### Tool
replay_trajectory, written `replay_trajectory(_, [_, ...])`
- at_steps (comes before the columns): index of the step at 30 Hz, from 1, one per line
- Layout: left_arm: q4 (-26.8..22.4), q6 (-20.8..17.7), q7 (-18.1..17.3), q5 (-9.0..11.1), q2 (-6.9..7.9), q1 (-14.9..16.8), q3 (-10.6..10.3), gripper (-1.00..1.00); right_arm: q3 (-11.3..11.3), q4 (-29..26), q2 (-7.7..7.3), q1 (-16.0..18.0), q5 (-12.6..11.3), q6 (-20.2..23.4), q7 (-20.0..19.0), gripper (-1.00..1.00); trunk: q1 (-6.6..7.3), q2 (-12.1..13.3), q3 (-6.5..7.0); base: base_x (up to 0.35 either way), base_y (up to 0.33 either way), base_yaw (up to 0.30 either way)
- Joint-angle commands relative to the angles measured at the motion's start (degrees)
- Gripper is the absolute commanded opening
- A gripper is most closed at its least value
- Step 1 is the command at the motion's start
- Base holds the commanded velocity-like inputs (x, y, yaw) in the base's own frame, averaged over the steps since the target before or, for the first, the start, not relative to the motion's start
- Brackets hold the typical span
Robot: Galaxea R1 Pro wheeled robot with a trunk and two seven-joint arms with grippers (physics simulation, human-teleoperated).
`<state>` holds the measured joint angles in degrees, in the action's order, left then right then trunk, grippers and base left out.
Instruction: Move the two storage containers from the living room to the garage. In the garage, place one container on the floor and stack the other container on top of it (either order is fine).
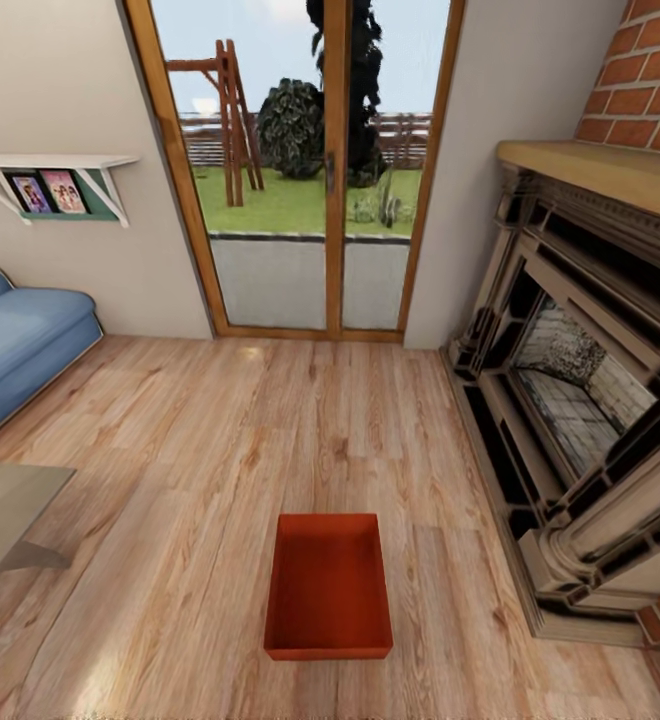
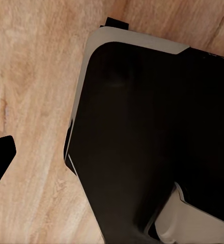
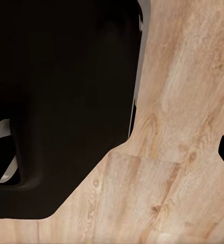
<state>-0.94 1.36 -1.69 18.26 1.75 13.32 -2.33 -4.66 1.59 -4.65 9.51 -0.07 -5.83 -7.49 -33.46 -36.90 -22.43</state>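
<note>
Room: the living room is seen from the head view, laid with a light wood plank floor (image 1: 170, 480).
Fireplace (image 1: 580, 400): the landmark; an ornate stone surround is set under red brick.
Glass doors (image 1: 310, 180): wood-framed, placed beyond the fireplace's far end.
Sofa (image 1: 20, 340): blue, set well apart from the fireplace, across the planks.
Glass table (image 1: 5, 510): only a corner is seen, nearer than the sofa.
Storage container (image 1: 327, 588): orange-red, open-topped, rested on the planks near the fireplace's near corner.
Shelf (image 1: 55, 175): white, wall-mounted above the sofa, with framed pictures.
Fingers: whether released or clenched cannot be told; dark robot bodywork over planks is shown by the wrist views.
</note>
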Motion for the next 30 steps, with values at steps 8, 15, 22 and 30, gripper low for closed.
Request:
replay_trajectory(8, [0.1,0.1,-0.2,0.5,0.01,0.0,-0.2,1.0,-0.5,0.2,-0.01,0.1,0.0,-0.4,0.0,1.0,-0.01,-0.1,-0.8,0.0,0.0,0.0])
replay_trajectory(15, [0.1,0.2,-0.2,0.5,0.01,0.0,-0.2,1.0,-0.4,0.2,-0.01,0.1,0.0,-0.5,0.2,1.0,-0.01,-0.1,-1.44,0.0,0.0,0.0])
replay_trajectory(22, [0.1,0.2,-0.2,0.5,0.01,0.0,-0.2,1.0,-0.4,0.2,-0.01,0.1,0.0,-0.6,0.2,1.0,-0.01,-0.1,-2.08,0.0,0.0,0.0])
replay_trajectory(30, [0.1,0.1,-0.2,0.5,0.01,0.0,-0.2,1.0,-0.5,0.2,-0.01,0.1,0.0,-0.6,0.2,1.0,-0.01,-0.1,-2.81,0.0,0.0,0.0])
